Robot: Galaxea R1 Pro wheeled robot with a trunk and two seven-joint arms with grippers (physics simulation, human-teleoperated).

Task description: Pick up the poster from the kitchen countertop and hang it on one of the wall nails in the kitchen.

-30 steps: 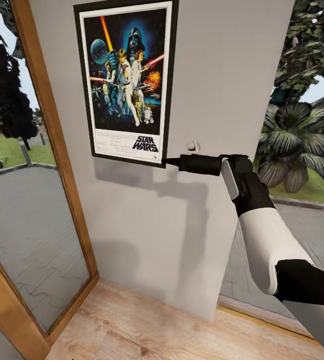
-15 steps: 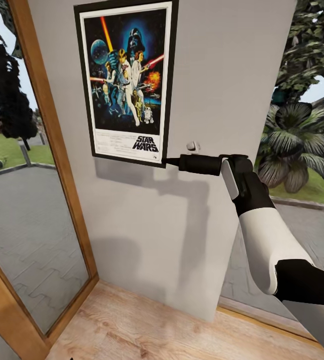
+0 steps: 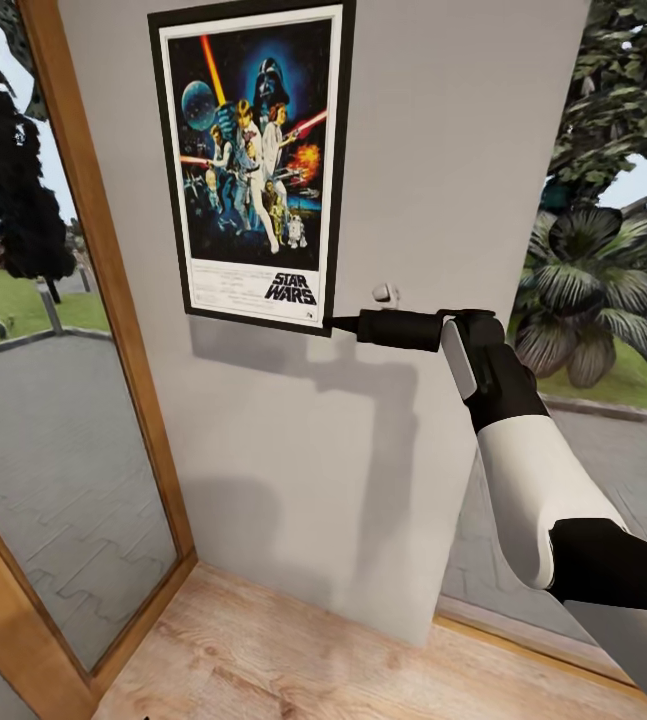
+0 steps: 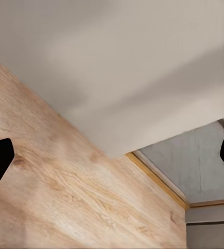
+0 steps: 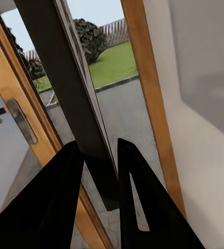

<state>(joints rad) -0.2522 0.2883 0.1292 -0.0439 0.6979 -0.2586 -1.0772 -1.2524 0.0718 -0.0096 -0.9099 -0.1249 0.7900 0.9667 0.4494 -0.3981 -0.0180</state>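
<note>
Nothing among the arm, poster or wall has shifted over the last second; only the outdoor scenery behind the left glass has slid slightly.

Left to right in the head view: a wood-framed glass door (image 3: pixel 83 400) looks out on paving and lawn. Beside it stands a pale grey wall panel (image 3: pixel 293 480). The poster (image 3: pixel 253 165) is held in front of this wall, clear of it, upright, black frame and white border, "STAR WARS" title at its bottom. Its top edge is cut off by the view.

The right tool (image 3: pixel 331 324) meets the poster's lower right corner, its tips closed on the frame edge. In the right wrist view the two dark fingers (image 5: pixel 55 202) sit either side of the thin dark frame edge (image 5: pixel 73 88), touching it. A small white nail (image 3: pixel 387 293) juts from the wall just above the tool's black body, right of the poster and apart from it. The right arm (image 3: pixel 533 470), white with black segments, runs down toward the lower right. Right of the wall, a window shows palms and grass.

Left tool (image 4: pixel 112 155): its two black fingertips show at opposite edges of the left wrist view, spread wide and holding nothing, facing wooden floor (image 4: pixel 65 197) and the wall's base.
</note>
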